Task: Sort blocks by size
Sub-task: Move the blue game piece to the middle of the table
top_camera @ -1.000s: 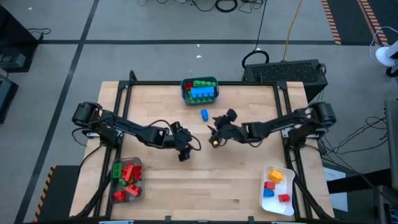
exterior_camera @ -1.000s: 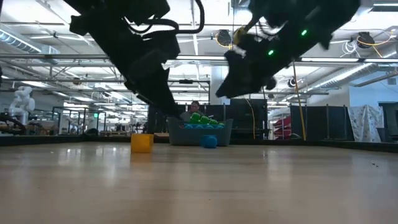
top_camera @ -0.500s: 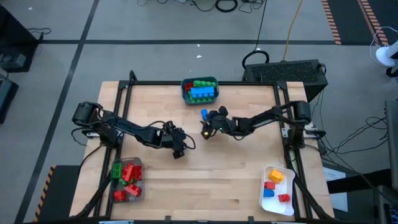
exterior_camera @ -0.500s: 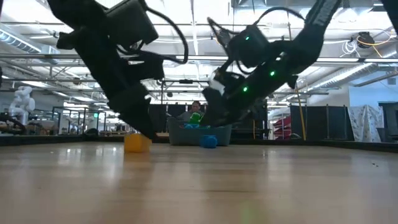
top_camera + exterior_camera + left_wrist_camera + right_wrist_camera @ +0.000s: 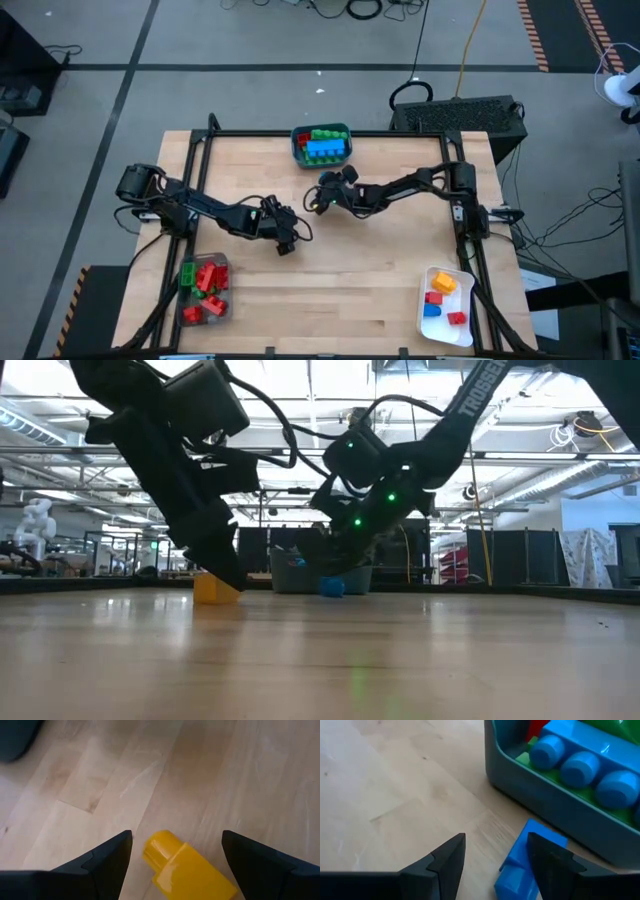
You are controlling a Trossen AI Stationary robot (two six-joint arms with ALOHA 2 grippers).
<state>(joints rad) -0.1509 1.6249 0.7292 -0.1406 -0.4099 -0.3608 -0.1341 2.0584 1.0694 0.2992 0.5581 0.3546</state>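
Near the middle of the wooden counter (image 5: 330,290), the left tool (image 5: 284,243) low over a small yellow block (image 5: 187,865), fingers (image 5: 102,865) spread wide to either side of it, not closed on it; block lying on the wood between the two tips, one round stud showing in the left wrist view. At the far side of the counter, the right tool (image 5: 322,196) just in front of the teal bin (image 5: 321,145), fingers (image 5: 440,865) apart, hanging right by a small blue block (image 5: 525,860) that lies on the wood just beside the bin wall; one finger partly in front of that block in the right wrist view, grip on it not evident. Inside the bin, a long blue block (image 5: 580,767) with round studs, on top of green and red ones. At the near left corner, a clear tray (image 5: 204,290) with red and green blocks. At the near right corner, a white tray (image 5: 445,305) with red, blue and orange blocks. In the low view, the yellow block on the wood beneath the left tool, the blue one farther back before the bin.
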